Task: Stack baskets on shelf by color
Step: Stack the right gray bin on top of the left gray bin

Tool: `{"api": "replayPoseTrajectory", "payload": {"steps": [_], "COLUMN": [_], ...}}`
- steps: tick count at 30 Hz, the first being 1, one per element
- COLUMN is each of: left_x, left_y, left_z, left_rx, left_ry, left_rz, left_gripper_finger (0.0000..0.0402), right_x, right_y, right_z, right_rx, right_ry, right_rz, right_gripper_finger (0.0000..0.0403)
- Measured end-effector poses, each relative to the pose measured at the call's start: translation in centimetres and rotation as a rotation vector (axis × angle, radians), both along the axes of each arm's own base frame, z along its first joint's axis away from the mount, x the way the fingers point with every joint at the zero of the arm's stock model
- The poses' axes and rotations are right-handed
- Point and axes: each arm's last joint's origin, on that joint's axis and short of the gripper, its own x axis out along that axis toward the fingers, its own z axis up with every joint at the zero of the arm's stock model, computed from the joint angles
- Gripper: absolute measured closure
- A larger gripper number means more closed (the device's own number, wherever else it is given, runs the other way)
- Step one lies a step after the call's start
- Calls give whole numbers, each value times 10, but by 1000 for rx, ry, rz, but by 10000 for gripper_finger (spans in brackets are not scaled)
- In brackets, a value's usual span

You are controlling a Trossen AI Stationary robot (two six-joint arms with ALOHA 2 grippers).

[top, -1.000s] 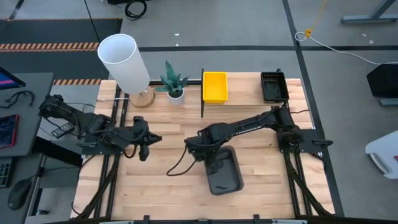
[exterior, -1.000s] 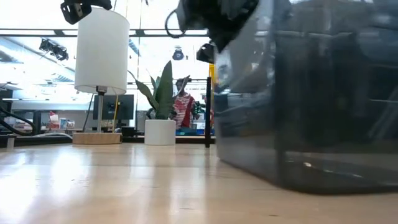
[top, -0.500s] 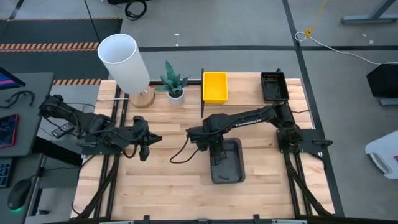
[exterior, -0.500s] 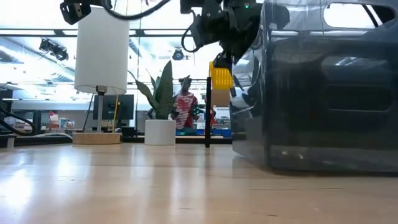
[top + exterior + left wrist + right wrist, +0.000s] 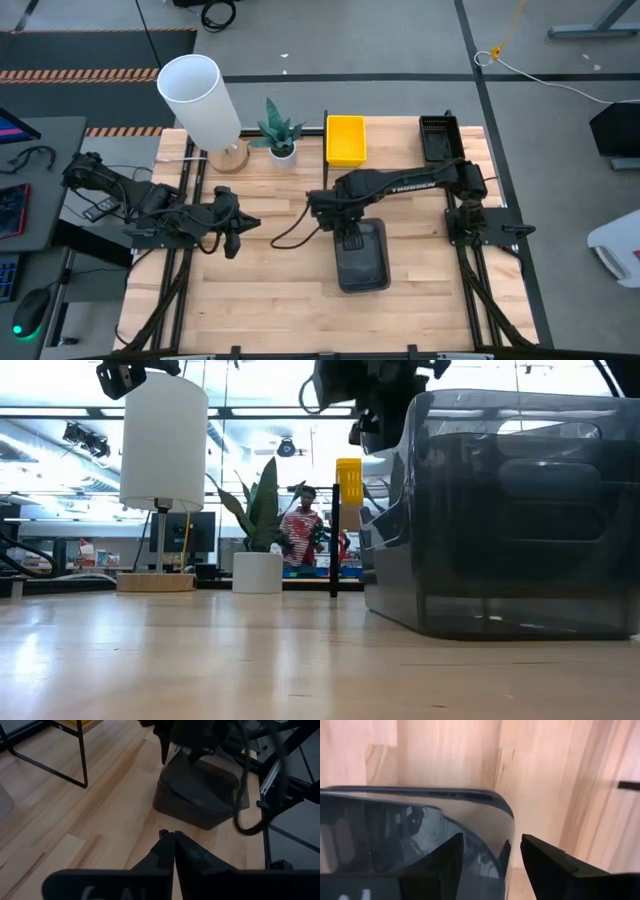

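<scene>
A smooth dark grey basket (image 5: 362, 258) (image 5: 510, 520) stands flat on its bottom on the tabletop, long side running near to far. My right gripper (image 5: 349, 226) (image 5: 492, 862) is open at its far end. One finger (image 5: 445, 867) is inside the basket and the other (image 5: 550, 865) outside, with the end wall (image 5: 502, 827) between them untouched. A yellow basket (image 5: 346, 139) and a black mesh basket (image 5: 440, 138) sit on the shelf (image 5: 395, 142) at the far edge. My left gripper (image 5: 232, 238) (image 5: 172, 837) waits shut over the table's left part.
A white lamp (image 5: 200, 100) and a small potted plant (image 5: 280, 135) stand at the far left, beside the shelf's black post (image 5: 325, 150). Bare wood lies between the grey basket and the shelf. A person (image 5: 298, 535) shows in the room behind.
My right gripper has opened and let go of the grey basket, and has drawn a little toward the far edge. The basket has slid a little toward the far edge, flat on the table. It has also turned from a slant to lie straight, near to far.
</scene>
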Motion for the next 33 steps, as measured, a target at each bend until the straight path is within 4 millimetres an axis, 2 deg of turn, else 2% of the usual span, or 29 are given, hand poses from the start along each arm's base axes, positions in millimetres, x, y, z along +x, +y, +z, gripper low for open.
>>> {"api": "replayPoseTrajectory", "payload": {"steps": [4, 9, 15, 20, 24, 33], "left_x": [0, 0, 0, 0, 0, 0], "left_y": [0, 0, 0, 0, 0, 0], "left_z": [0, 0, 0, 0, 0, 0], "left_rx": [0, -1, -5, -6, -7, -6], "left_ry": [0, -1, -1, -1, -1, -1], "left_rz": [0, 0, 3, 4, 4, 3], "left_gripper_finger": [392, 397, 382, 391, 397, 380], "right_x": [-3, -5, -9, -11, -11, -10], "right_y": [-2, -3, -4, -5, -5, -5], "right_z": [-7, -6, -5, -5, -5, -5], "right_rx": [12, 15, 12, -19, -42, -11], "right_ry": [39, 54, 84, 100, 105, 94], "right_rz": [-5, -3, -1, 18, 33, 51], "right_gripper_finger": [199, 198, 199, 207, 247, 385]}}
